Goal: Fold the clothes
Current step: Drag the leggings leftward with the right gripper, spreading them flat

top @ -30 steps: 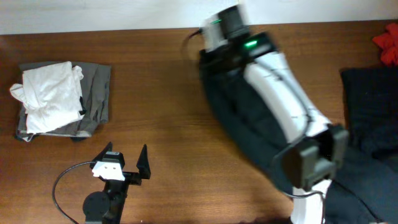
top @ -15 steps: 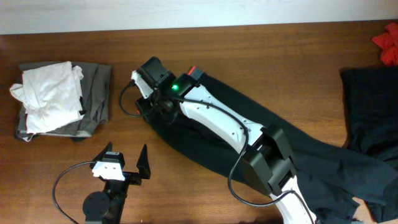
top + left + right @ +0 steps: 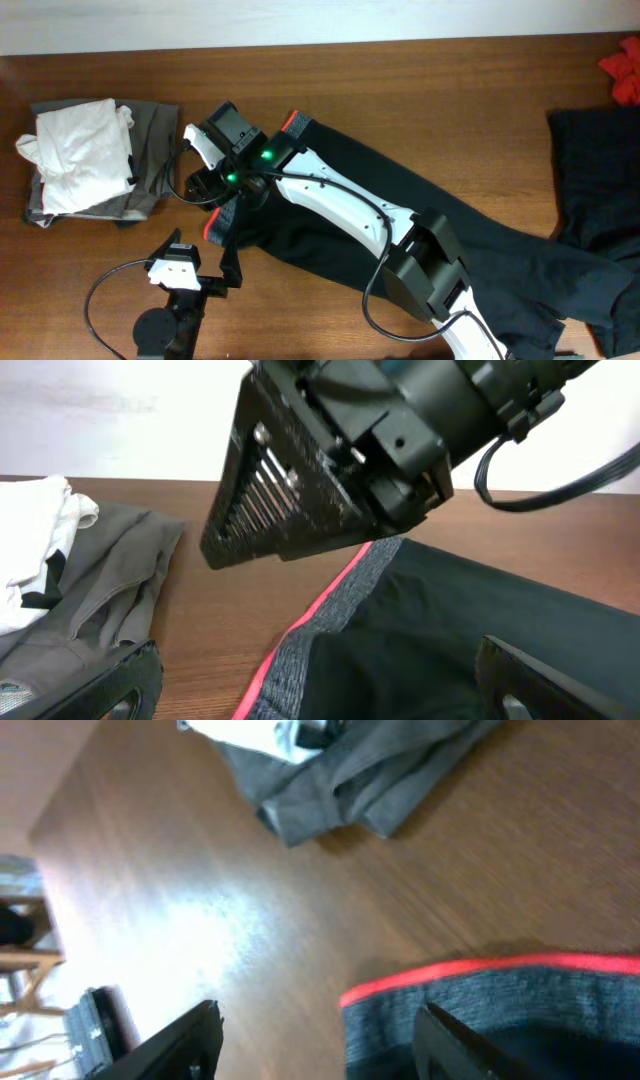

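Black long-legged trousers of soft fabric [image 3: 500, 255] lie spread on the brown wooden desk [image 3: 450, 90]. Our right gripper [image 3: 315, 1045] hangs over their grey waistband edged in red-orange [image 3: 500, 1000], jaws apart and holding nothing. In the right wrist view the band runs from between the two dark fingers [image 3: 190, 1040] off to the right, its red edge facing bare wood. From the waistband the trousers stretch diagonally toward the desk's near right corner, passing under our white right arm [image 3: 350, 205].

Our left gripper [image 3: 205, 255] sits just on the near side of the waistband, jaws spread wide and empty. We cannot tell whether a fingertip touches the cloth.

Further left, well apart from the trousers, a crumpled white garment [image 3: 75, 155] lies on top of a plain grey garment [image 3: 155, 150]. At the right edge a dark garment [image 3: 600, 160] meets the trouser legs; we cannot tell where one ends. A bright red cloth [image 3: 622, 70] shows at the far right corner.
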You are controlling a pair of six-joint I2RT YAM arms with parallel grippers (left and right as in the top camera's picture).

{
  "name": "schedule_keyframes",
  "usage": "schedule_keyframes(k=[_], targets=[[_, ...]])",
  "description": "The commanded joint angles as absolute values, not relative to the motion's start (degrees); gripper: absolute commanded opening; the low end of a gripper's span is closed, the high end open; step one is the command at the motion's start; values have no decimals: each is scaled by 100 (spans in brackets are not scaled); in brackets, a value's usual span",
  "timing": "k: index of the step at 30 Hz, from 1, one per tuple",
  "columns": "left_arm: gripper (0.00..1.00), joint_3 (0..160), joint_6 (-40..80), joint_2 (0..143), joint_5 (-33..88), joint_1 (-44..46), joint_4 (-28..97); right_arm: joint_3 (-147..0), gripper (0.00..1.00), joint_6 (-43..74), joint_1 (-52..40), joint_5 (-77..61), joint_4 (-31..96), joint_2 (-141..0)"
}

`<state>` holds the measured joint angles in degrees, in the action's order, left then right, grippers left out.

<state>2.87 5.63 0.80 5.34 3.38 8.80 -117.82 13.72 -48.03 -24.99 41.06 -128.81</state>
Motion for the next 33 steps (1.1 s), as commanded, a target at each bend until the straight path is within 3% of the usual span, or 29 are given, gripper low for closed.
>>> schedule_keyframes(k=[1,3,7,10,12,33], targets=[[99,250,489,34,491,360,864,-12298,65,1380,-4475,-2786,4351,-12676],[99,250,489,34,491,360,864,-12641,59,1382,-4213,-2768,4794,-12632],[99,250,489,34,491,360,864,-13159,38,1387,-3662,-2320,5815,-12626],[99,250,486,34,491,360,864,-13148,13,1402,-3312,-1791,6154,-12656],[99,250,489,34,491,360,864,-13122,4,1402,-3116,-1503,6237,-12746],[99,250,489,34,491,360,864,-13104,4,1750,-2853,-445,5461,-14853]])
